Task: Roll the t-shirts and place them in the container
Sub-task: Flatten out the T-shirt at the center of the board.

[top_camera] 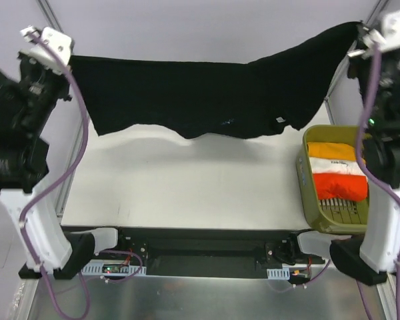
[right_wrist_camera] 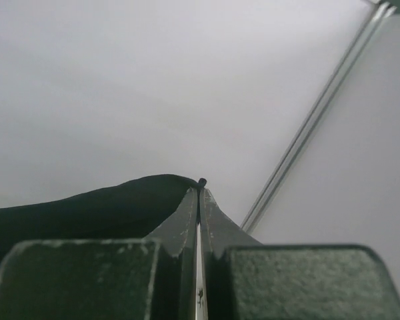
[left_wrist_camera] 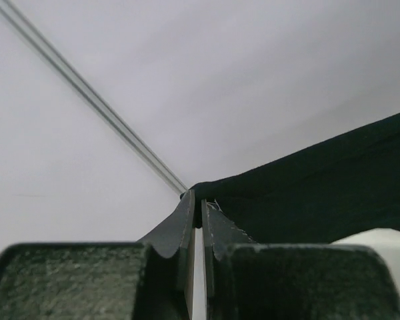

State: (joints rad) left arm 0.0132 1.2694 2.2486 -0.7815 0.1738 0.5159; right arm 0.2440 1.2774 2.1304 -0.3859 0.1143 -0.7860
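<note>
The black t-shirt (top_camera: 200,93) hangs stretched in the air between my two raised arms, its lower edge sagging above the white table (top_camera: 187,180). My left gripper (top_camera: 72,59) is shut on its left corner; the left wrist view shows the cloth (left_wrist_camera: 320,193) pinched at the tips of my left gripper (left_wrist_camera: 199,200). My right gripper (top_camera: 359,28) is shut on its right corner; the right wrist view shows black cloth (right_wrist_camera: 87,210) caught at the tips of my right gripper (right_wrist_camera: 200,187). Folded orange (top_camera: 330,151), white (top_camera: 333,165) and red-orange t-shirts (top_camera: 340,187) lie in the tub.
The olive-green plastic tub (top_camera: 308,193) stands at the table's right edge, beside my right arm. Grey walls with metal frame rails close in the back and sides. The arm bases and cables sit along the near edge.
</note>
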